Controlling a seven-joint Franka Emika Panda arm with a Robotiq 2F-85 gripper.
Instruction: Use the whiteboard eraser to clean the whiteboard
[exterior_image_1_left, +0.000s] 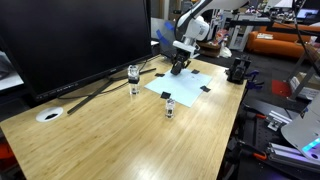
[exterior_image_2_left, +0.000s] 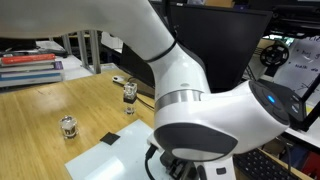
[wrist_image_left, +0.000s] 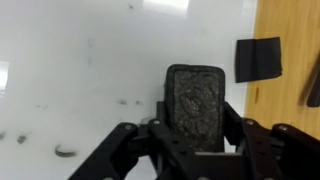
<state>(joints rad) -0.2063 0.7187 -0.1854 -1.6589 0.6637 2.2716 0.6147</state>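
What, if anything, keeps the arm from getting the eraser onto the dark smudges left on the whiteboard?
Probably nothing, so yes: the fingers hold the eraser over the whiteboard, and the smudges lie close beside it on bare sheet with nothing between.

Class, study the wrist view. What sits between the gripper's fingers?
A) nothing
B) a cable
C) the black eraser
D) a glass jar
C: the eraser is clamped in the gripper, held just above the whiteboard, where a few dark marks show at lower left.
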